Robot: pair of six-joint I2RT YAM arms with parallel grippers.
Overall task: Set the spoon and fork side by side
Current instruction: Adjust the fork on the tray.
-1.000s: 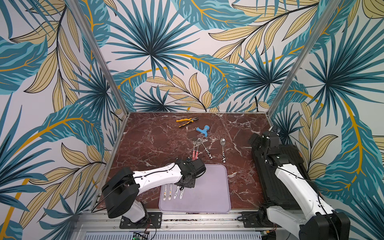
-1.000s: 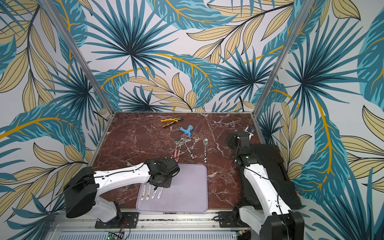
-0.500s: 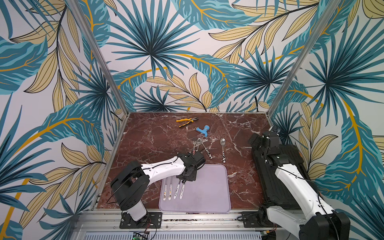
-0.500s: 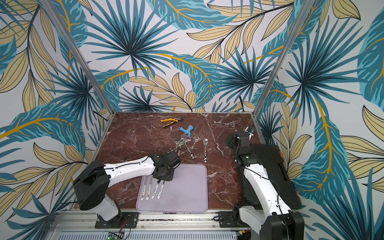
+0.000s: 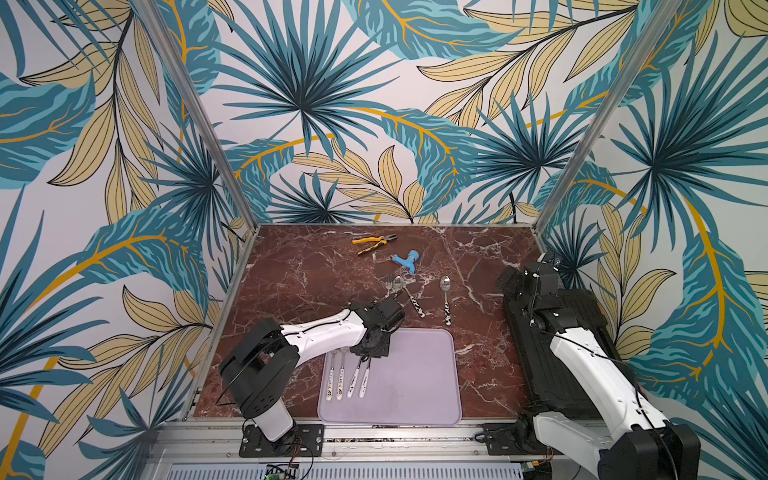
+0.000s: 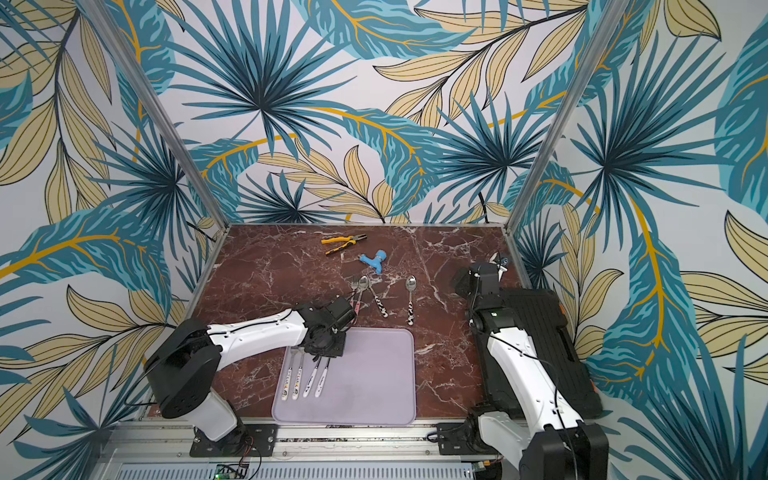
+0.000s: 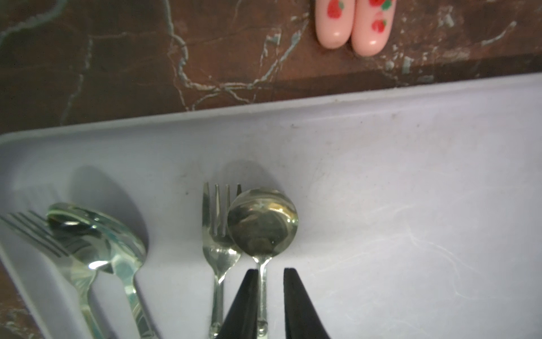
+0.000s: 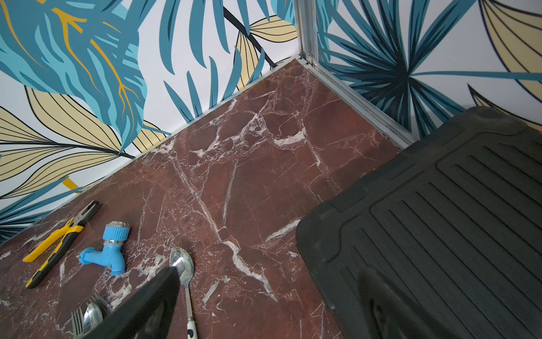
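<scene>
1. We see the left gripper [image 7: 271, 270] low over the tray [image 5: 415, 374], which lies at lower centre in both top views. Its jaws stand narrow, astride the neck of the spoon [image 7: 262, 223]. One finger touches the neck and the other is just clear.
2. The spoon lies on the tray's left part, its bowl overlapping the tines of the fork [image 7: 218, 229] just beside it.
3. A second pair [image 5: 336, 380] lies further left, near the tray's rim.
4. The right gripper [image 8: 269, 274] gapes wide and empty at right middle in the top views, by the black mat [image 8: 440, 220].
5. Loose cutlery [image 5: 445, 299], pliers [image 5: 374, 243] and a blue tap [image 5: 405, 262] lie on the marble [image 5: 311, 270] above the tray.
</scene>
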